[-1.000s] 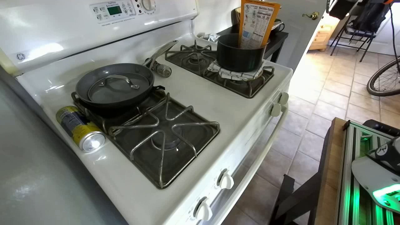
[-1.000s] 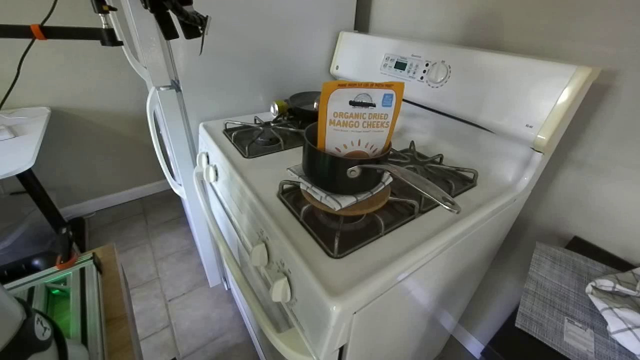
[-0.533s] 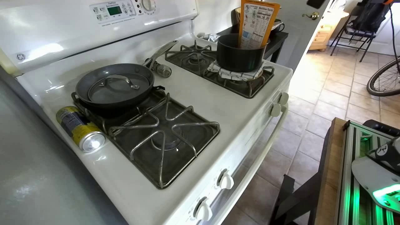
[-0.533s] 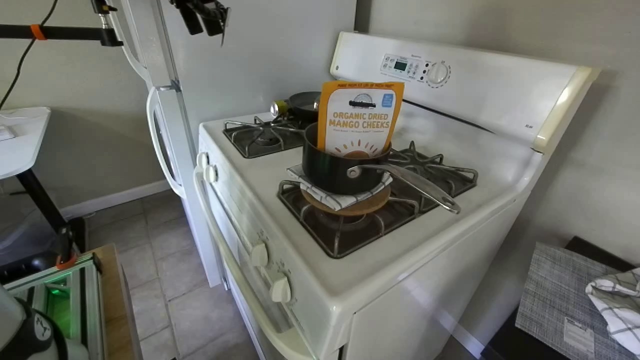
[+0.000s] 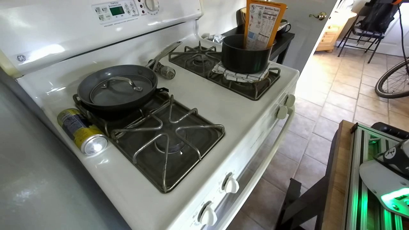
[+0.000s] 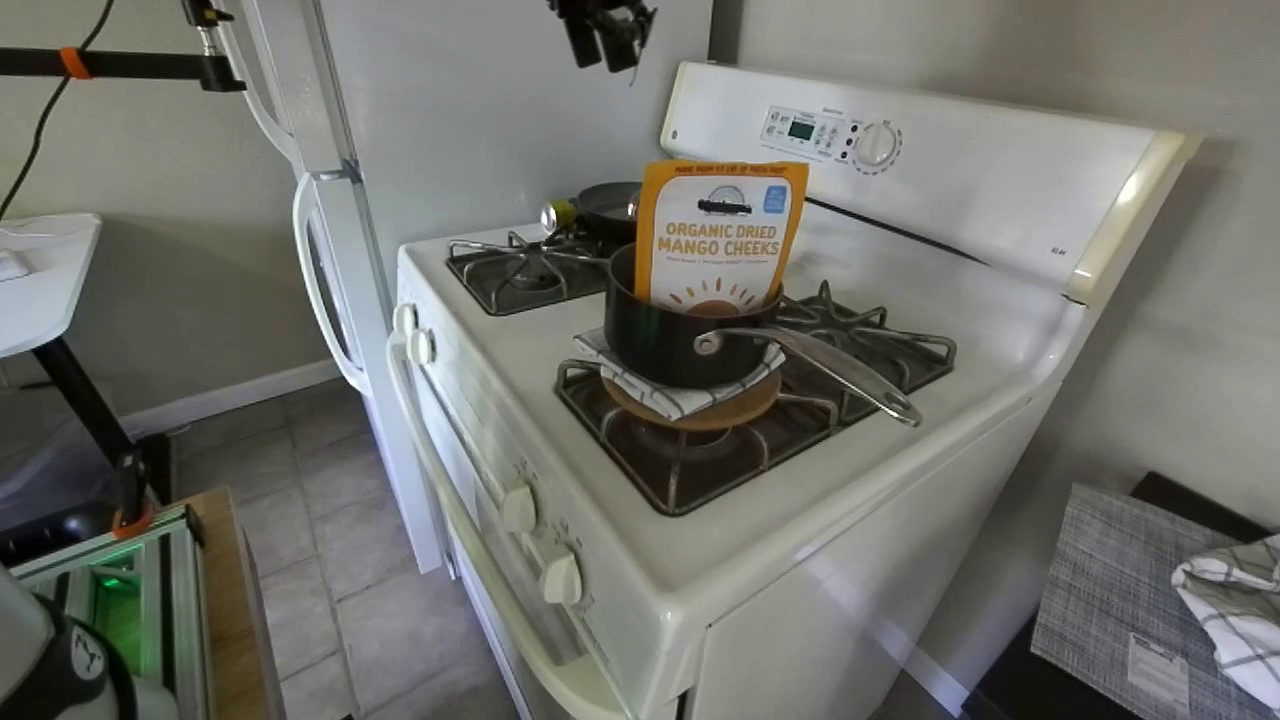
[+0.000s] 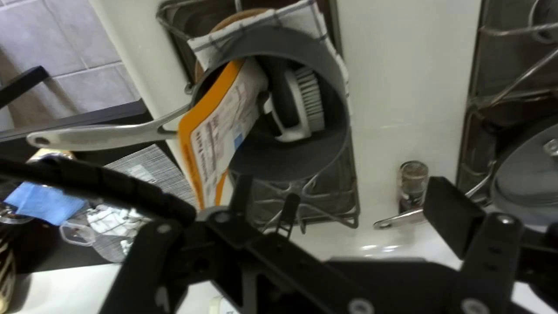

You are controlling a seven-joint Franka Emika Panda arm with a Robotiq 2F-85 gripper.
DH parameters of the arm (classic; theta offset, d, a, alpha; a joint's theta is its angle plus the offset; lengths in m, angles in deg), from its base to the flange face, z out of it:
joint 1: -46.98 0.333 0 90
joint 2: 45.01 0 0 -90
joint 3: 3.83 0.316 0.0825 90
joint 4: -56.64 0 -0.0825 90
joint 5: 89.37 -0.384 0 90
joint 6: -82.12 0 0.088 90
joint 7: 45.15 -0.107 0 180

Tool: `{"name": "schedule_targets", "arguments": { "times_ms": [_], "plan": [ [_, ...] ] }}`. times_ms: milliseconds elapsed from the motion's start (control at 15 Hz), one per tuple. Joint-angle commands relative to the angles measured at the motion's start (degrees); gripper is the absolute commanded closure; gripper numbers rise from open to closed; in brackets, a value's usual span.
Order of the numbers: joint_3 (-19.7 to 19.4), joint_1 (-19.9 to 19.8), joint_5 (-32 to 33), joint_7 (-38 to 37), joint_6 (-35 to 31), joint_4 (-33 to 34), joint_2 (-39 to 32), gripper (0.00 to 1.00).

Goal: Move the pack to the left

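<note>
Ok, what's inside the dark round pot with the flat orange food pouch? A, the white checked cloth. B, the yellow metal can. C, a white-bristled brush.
C: looking down into the dark round pot, the wrist view shows a white-bristled brush beside the flat orange food pouch.

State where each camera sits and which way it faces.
Exterior view: above the stove's pan side, facing the pot; robot base shows.
Exterior view: above the pot side, facing the pan; gripper and robot base show.
Wrist view: above the stove, looking down into the pot; gripper fingers show.
Both exterior views share stove, pot, pan, pack.
</note>
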Motion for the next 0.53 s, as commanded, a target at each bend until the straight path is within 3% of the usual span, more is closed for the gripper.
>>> {"name": "schedule_targets", "arguments": {
  "times_ms": [0,133,467],
  "plan": [
    [-1.8,-1.6,5.4,-3.6,1.2,8.0,-6.6,0.00],
    [-3.6,-1.5,6.4,-2.7,2.3,9.8,-7.9,0.00],
    [-7.8,-1.2,3.1,-2.8,0.6,5.7,-7.1,0.00]
  ]
}}
